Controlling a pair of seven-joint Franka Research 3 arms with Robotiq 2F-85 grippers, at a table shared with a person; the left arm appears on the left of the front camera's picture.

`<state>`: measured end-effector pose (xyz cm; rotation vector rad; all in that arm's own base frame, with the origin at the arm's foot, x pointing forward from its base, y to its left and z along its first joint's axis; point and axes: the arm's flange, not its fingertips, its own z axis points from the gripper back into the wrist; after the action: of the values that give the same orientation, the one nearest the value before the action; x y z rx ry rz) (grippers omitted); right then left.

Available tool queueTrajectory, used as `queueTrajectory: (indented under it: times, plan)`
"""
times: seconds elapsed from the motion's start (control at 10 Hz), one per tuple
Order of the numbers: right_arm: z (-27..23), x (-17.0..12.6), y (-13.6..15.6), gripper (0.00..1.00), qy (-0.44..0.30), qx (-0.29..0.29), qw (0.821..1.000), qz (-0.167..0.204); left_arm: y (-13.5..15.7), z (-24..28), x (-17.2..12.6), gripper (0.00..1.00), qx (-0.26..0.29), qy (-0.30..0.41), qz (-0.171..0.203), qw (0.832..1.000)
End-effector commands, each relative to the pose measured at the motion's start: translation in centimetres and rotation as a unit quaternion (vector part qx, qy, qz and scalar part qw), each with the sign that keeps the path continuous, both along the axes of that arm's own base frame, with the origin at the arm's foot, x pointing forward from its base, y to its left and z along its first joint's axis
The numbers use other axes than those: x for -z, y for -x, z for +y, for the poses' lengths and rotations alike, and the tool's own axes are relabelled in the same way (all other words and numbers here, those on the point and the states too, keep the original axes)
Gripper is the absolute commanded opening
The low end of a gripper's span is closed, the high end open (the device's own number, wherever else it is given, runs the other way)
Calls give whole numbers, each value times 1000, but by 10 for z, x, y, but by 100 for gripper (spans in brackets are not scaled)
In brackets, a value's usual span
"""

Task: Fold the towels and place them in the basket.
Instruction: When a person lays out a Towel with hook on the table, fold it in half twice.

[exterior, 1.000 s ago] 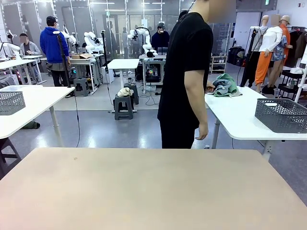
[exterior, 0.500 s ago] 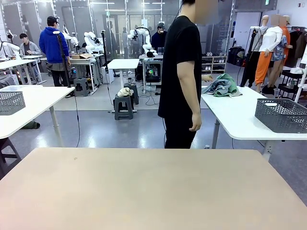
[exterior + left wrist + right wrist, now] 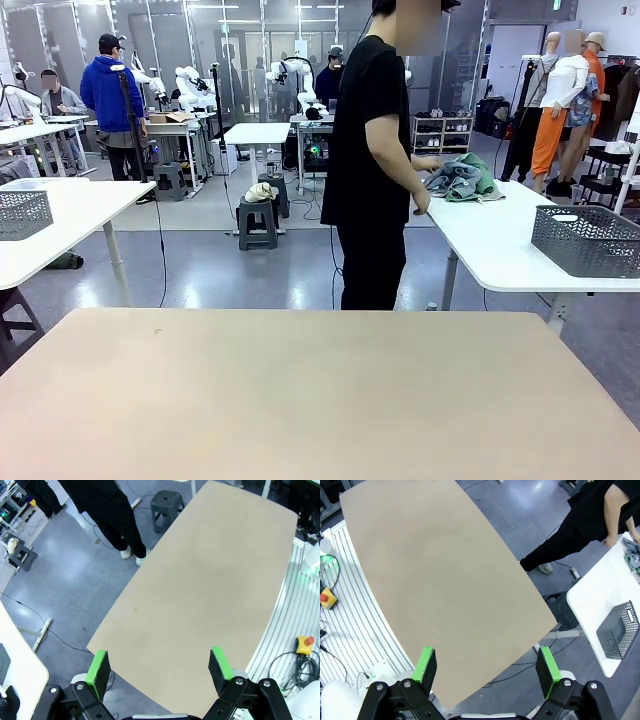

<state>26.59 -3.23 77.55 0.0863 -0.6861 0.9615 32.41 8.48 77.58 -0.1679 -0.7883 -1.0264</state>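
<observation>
Your left claw (image 3: pixel 159 665) hangs wide open, gripping nothing, over the beige tabletop (image 3: pixel 210 580). Your right claw (image 3: pixel 486 664) is the same. On the white tabletop (image 3: pixel 500 250) at far right, the towels (image 3: pixel 462 178) lie heaped with a person's hand (image 3: pixel 428 166) at them. The basket (image 3: pixel 588 240) stands right of them, apart; you cannot tell what is inside.

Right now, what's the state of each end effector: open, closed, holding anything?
Left end effector: open, holding nothing.
Right end effector: open, holding nothing.
</observation>
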Motion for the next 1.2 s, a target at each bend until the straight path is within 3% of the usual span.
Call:
queueTrajectory:
  times: [0.0,1.1]
  plan:
    - [1,0,0,100,-1,-1,1000,0,0,-1,-1,100,0,2,-3,1000]
    - [1,0,0,100,-1,-1,1000,0,0,-1,-1,100,0,2,-3,1000]
